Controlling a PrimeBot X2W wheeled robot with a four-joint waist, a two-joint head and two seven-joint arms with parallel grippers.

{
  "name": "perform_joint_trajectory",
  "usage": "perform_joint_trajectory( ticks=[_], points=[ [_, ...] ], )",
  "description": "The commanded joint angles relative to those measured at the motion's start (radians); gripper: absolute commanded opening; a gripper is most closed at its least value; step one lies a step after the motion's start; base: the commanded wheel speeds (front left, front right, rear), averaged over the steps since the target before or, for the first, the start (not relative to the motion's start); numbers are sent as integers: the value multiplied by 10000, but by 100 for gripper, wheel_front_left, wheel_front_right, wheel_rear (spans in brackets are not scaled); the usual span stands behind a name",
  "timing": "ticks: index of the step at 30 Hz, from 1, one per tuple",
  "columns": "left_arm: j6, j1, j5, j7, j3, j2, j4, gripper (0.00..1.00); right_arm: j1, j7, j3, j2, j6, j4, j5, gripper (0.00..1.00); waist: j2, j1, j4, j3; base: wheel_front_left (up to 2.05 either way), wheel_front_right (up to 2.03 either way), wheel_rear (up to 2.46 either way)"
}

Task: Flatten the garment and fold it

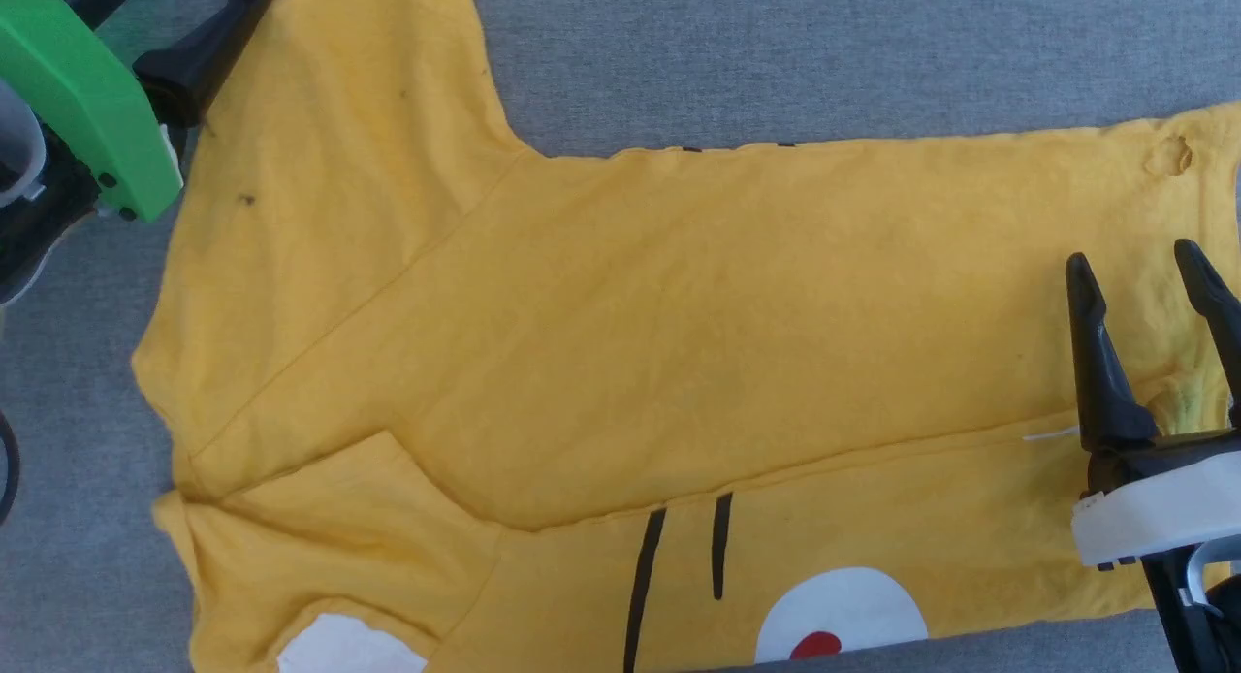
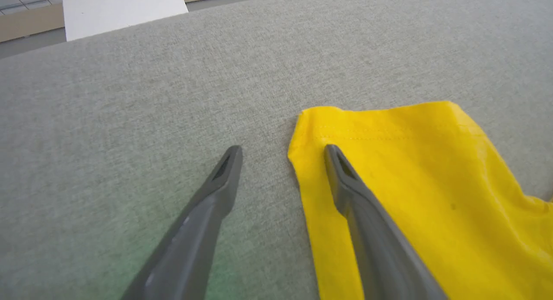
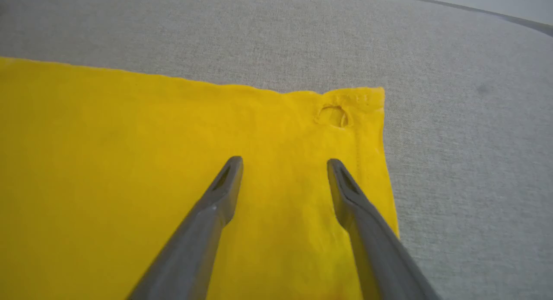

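- Garment (image 1: 679, 314): a yellow-orange T-shirt lying spread on a grey fabric-covered surface (image 1: 824, 62), with its length running across the head view.
- Sleeve (image 1: 339, 120): it extends toward the upper left of the head view. In the left wrist view its hemmed end lies flat on the grey cloth.
- Overlap: a plain yellow layer covers the upper part of the shirt. Its lower edge runs from the left side across to the right gripper, and the printed side is exposed below it.
- Print: two short black lines (image 1: 645, 586), a white patch (image 1: 839, 615) with a red dot (image 1: 816, 644), and a second white patch (image 1: 349, 649) at the bottom edge of the view.
- Corner mark (image 3: 332, 116): a small hole near the hemmed corner.
- Left gripper (image 2: 283, 148): the jaws are spread wide and hold nothing. One finger is over the edge of the sleeve and the other is over bare grey cloth. Its green housing (image 1: 78, 91) sits at the upper left of the head view.
- Right gripper (image 1: 1132, 254): the jaws are spread wide and hold nothing. Both fingers are above the yellow fabric near the hemmed corner, and its white housing (image 1: 1154, 513) is just behind them.
- Background: a white panel (image 2: 121, 6) lies beyond the far edge of the surface in the left wrist view.
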Motion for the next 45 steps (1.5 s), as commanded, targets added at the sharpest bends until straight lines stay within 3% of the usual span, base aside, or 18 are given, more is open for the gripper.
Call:
perform_joint_trajectory(
  ticks=[1,4,5,6,15,22,26,35,36,37,38,45],
  points=[
    [-66,-245,-148,-133,-114,102,94,100,-103,-41,-20,22,-15,-92,-45,100,0,-2,-178,214,0,0,0],
    [-66,-337,-254,-229,-484,142,224,100,-86,-18,-77,28,-15,-172,-63,100,0,-2,-218,280,0,0,0],
    [-66,-374,-287,-231,-681,169,210,5,-86,-5,-104,29,-15,-216,-77,100,0,-2,-230,291,0,0,0],
    [-66,-505,-588,-279,-1407,352,190,0,-146,127,-168,32,-15,-459,-169,100,0,-2,-215,230,0,0,0],
    [-66,-658,-887,-1306,-1856,513,413,0,-1899,922,-401,-1159,-15,-994,-37,100,0,-2,89,-274,0,0,0],
    [-67,-707,-1092,-1687,-2169,434,494,0,-3125,2931,-1219,-1679,-15,350,834,100,0,-2,418,-405,0,0,0],
    [-67,-800,-1160,-1824,-2316,393,499,0,-3064,3769,-1607,-1777,-15,814,1169,100,0,-2,591,-307,0,0,0],
    [-67,-962,-1355,-1976,-2553,506,624,0,-2752,4331,-1811,-1297,-15,1106,1469,100,0,-2,711,-58,0,0,0],
    [-67,-986,-1378,-1989,-2578,521,634,0,-2753,4419,-1853,-1195,-15,1129,1455,56,0,-2,708,-42,0,0,0],
    [-67,-1006,-1395,-1996,-2601,529,642,0,-2754,4488,-1851,-1136,-15,1133,1447,41,0,-2,705,-34,0,0,0],
    [-67,-1035,-1415,-2005,-2628,534,651,0,-2766,4533,-1834,-1092,-15,1120,1429,0,0,-2,700,-26,0,0,0],
    [-67,-1179,-1413,-2628,-2614,571,649,0,-2911,4115,-1626,-1205,-15,1034,1290,0,0,-2,667,-103,0,0,0]
  ],
)
